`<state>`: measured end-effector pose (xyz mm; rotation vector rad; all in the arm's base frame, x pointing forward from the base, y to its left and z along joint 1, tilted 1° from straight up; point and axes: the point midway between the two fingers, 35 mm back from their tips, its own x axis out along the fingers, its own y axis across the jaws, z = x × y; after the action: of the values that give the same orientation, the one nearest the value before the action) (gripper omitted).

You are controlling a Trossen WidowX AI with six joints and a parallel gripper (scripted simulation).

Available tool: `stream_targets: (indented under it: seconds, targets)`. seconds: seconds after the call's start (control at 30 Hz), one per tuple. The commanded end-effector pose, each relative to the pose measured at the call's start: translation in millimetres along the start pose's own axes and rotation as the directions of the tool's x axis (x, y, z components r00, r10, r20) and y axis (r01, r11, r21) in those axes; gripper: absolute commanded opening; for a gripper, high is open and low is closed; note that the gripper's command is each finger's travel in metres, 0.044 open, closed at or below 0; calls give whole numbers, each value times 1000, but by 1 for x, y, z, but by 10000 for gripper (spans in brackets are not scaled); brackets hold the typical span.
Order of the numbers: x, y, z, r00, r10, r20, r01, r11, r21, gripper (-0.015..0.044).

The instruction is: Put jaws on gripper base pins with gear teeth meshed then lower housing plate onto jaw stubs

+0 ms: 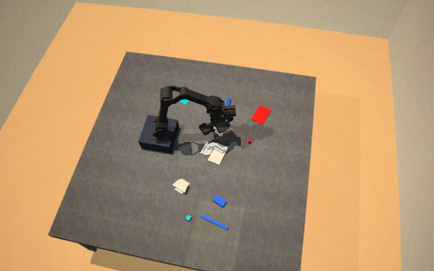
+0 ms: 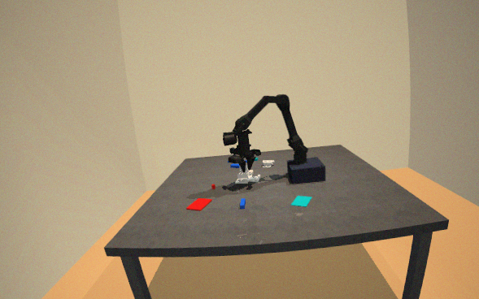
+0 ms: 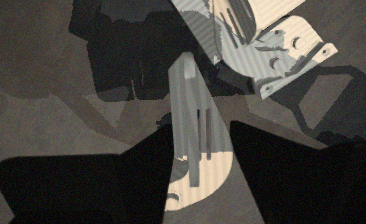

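Wrist view showed the gripper [image 1: 222,129] [image 2: 246,168] [image 3: 201,129] partly open, clamped on a white jaw [image 1: 223,132] [image 2: 245,167] [image 3: 209,172], unseated, near the gripper base [image 1: 206,148] [image 2: 254,179] [image 3: 287,55] mid-desk [image 1: 130,221] [image 2: 339,227] [image 3: 24,30]. The other jaw's seating was unclear. The likely housing plate [image 1: 180,185] [image 2: 268,162] lay apart, towards the top view's lower-left corner, awaiting fitting.

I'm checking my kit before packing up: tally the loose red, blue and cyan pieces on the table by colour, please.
Red: 2 (flat plate, small cube)
Blue: 3 (long bar, wide block, short bar)
Cyan: 2 (flat tile, tiny cube)
Total: 7
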<state>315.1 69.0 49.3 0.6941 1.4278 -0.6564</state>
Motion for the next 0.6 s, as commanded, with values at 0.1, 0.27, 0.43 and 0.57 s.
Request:
stream_targets:
  seconds: [0.1,0.27,0.43,0.57]
  targets:
    - [0,-17,16,1000,3,-1,-3,996,-93,134]
    - [0,-29,26,1000,2,0,-2,987,-158,134]
    - [0,-42,37,1000,1,1,0,975,-223,134]
    - [0,-53,44,1000,0,2,1,961,-276,134]
